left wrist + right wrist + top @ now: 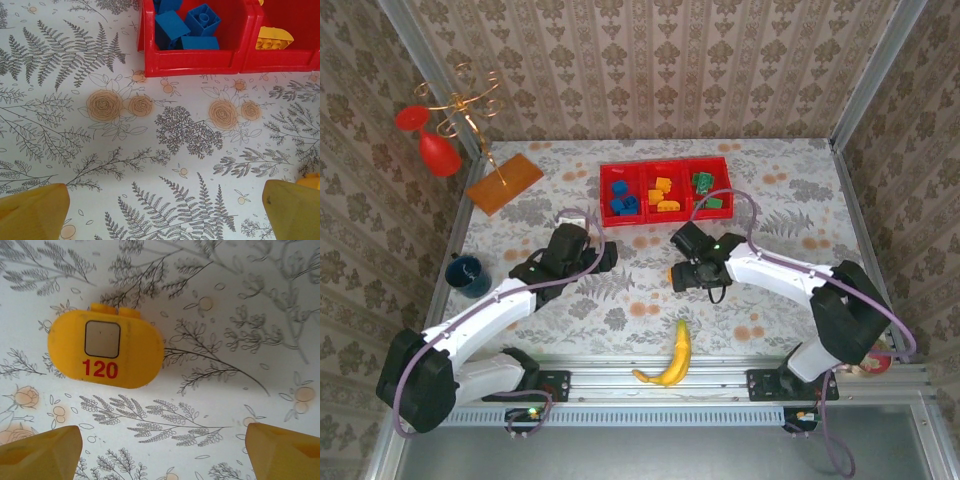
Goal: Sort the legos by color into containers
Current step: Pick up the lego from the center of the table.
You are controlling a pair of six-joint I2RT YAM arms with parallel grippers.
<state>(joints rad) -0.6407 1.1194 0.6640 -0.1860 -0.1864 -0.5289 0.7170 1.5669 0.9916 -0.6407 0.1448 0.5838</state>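
Lighting bright and diffuse from overhead; shadows on the desk (640,300) soft. Wrist views: desk print sharp, fingertips (32,212) of left claw (162,212) and right claw (160,452) blurred at 7 and 5 o'clock.

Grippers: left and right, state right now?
Left gripper: open, empty.
Right gripper: open, empty; orange brick lies loose ahead of it.

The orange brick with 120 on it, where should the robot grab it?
Probably from straight above, the right gripper pinching the brick across its two long straight edges. It lies flat, number up, and its ends are round, so a grip could slip there.
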